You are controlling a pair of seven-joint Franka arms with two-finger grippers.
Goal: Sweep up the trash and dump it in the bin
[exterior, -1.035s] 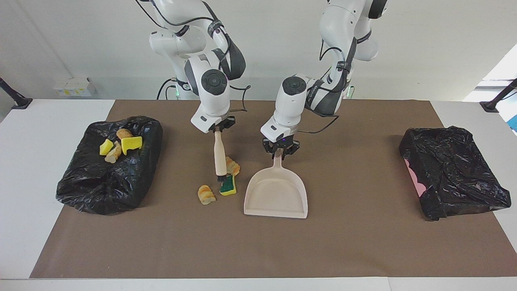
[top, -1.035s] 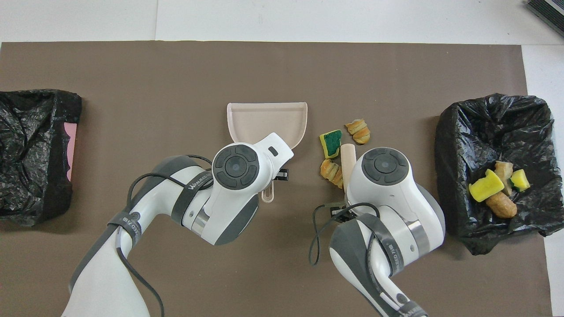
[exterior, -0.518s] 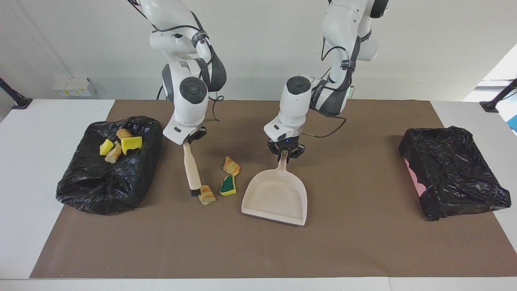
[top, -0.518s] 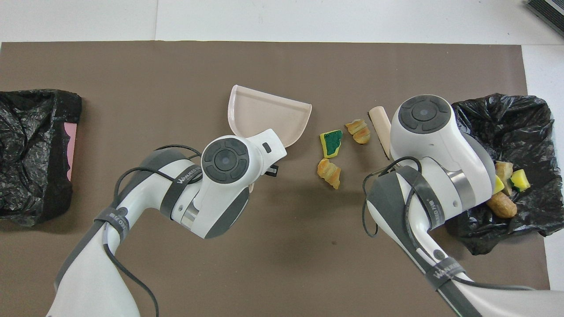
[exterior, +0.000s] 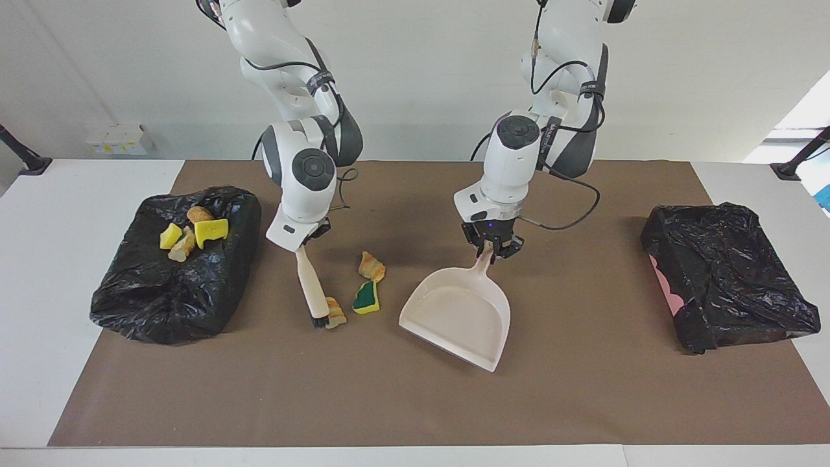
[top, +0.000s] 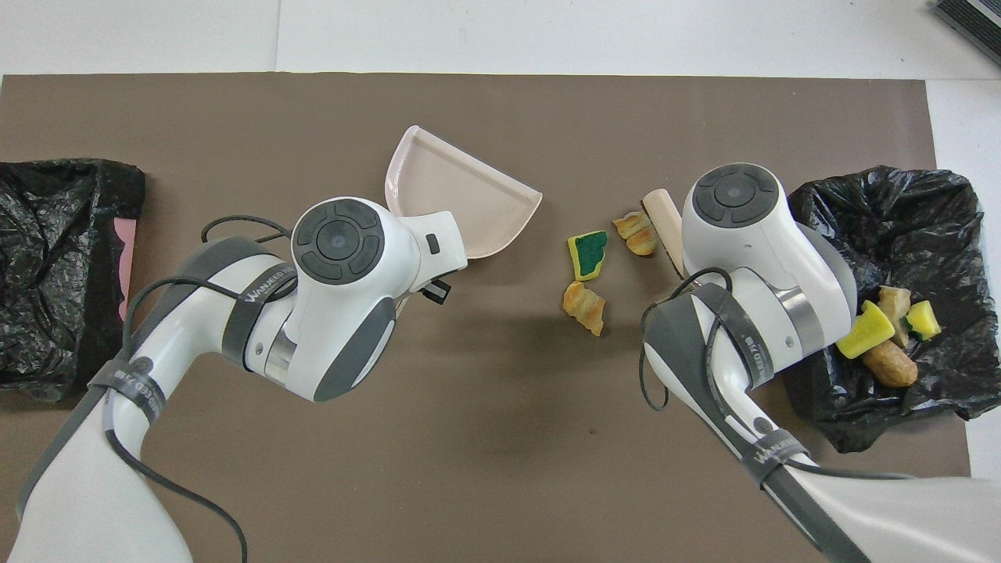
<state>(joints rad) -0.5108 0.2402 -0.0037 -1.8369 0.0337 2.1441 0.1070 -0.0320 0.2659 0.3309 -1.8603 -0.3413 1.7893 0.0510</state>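
Bin [exterior: 175, 285]: you have four scraps [exterior: 188, 235] lying in it, toward the right arm's end, beside the right gripper.
Right gripper [exterior: 305, 241]: clenched on the brush [exterior: 311, 288], bristles touching one lump.
Loose trash [exterior: 366, 285]: three scraps remain on the mat, between your two grippers.
Left gripper [exterior: 489, 248]: clenched on the dustpan [exterior: 457, 318], pan empty.
Writing: arm band lettering [top: 266, 283] is there, but not fully legible.

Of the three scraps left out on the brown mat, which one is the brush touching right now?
The bread-like lump farthest from the robots: the brush bristles rest against it. The green-backed sponge piece and the other bread lump lie apart from the brush, toward the dustpan.
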